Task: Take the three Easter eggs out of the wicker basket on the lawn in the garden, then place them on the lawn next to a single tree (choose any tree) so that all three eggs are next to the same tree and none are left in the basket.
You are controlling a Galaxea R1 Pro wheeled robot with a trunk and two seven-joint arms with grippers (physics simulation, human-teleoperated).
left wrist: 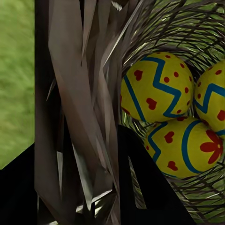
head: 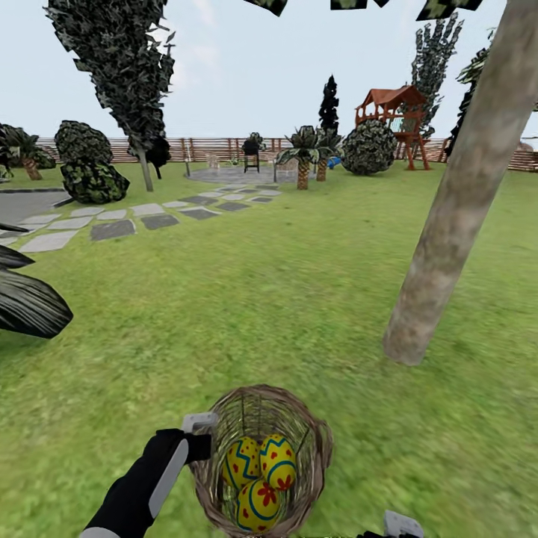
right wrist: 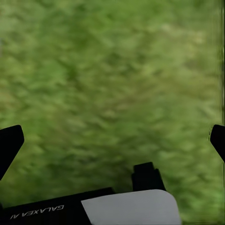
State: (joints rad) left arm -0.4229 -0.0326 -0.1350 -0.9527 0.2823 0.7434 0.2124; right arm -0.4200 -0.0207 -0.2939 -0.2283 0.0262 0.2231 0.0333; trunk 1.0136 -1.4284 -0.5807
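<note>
The wicker basket (head: 317, 437) hangs low in front of me over the lawn (head: 261, 299), holding three yellow Easter eggs (head: 241, 462) (head: 278, 461) (head: 258, 504) with blue zigzags and red marks. My left gripper (head: 202, 447) is shut on the basket's near-left rim. In the left wrist view its dark fingers (left wrist: 143, 187) straddle the woven wall (left wrist: 79, 93), with the eggs (left wrist: 157, 86) (left wrist: 185, 147) (left wrist: 213, 96) just inside. The right gripper (right wrist: 112, 140) hangs open over bare grass, fingers wide apart. A thick pale tree (head: 448, 224) leans up a short way beyond the basket to the right.
Grey stepping stones (head: 112, 228) run back left towards a paved circle. Dark leaves (head: 26, 302) reach in at the left edge. Bushes, short palms (head: 302, 161), a wooden play tower (head: 392, 119) and a fence line the far end.
</note>
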